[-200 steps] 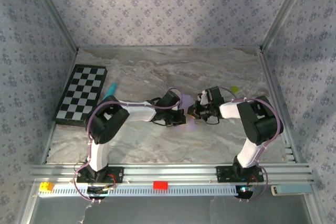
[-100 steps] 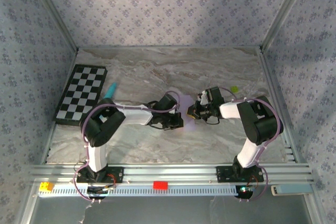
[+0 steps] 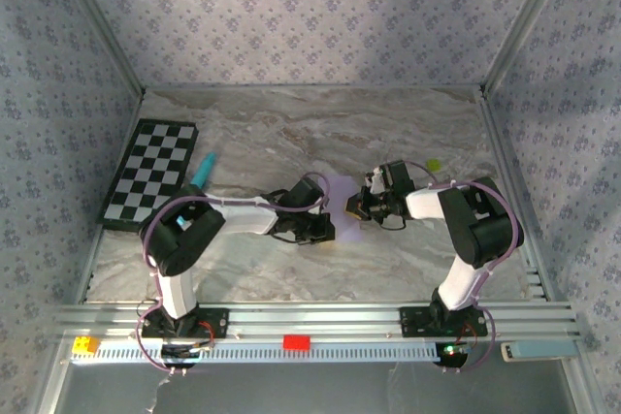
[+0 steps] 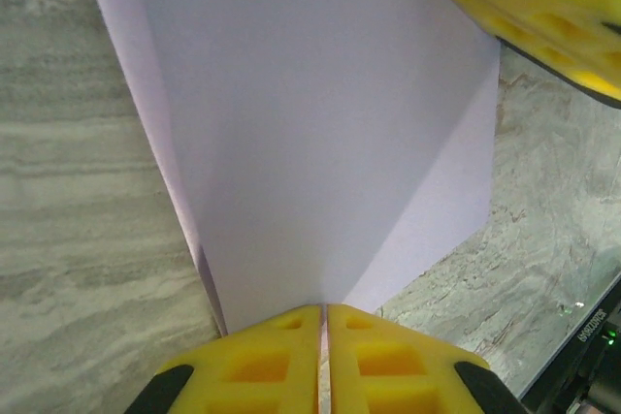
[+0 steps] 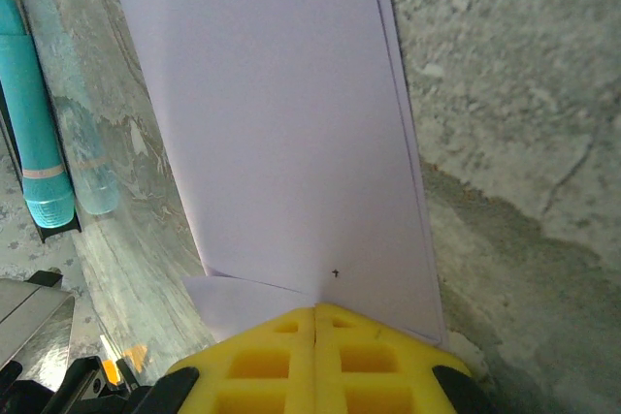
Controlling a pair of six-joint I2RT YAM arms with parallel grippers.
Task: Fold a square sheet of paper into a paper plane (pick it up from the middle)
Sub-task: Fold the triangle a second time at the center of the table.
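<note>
One sheet of paper, pale lilac and folded, is found at the middle of the marble worktop, well to the right of the checkerboard. It is gripped at one end. On the end nearer the checkerboard the left pincer is sliding over the paper: its yellow fingers are pressed almost together, and the sheet's creases are seen to run into the thin slit between them. On the end farther from the checkerboard the right pincer is shut tight, with a small flap of paper sticking out beside its tip. A teal pen is laid just beside the checkerboard's right edge, between it and the sheet. A small yellow-green object, too small to be identified, is seen beyond the right pincer, farthest from the checkerboard
</note>
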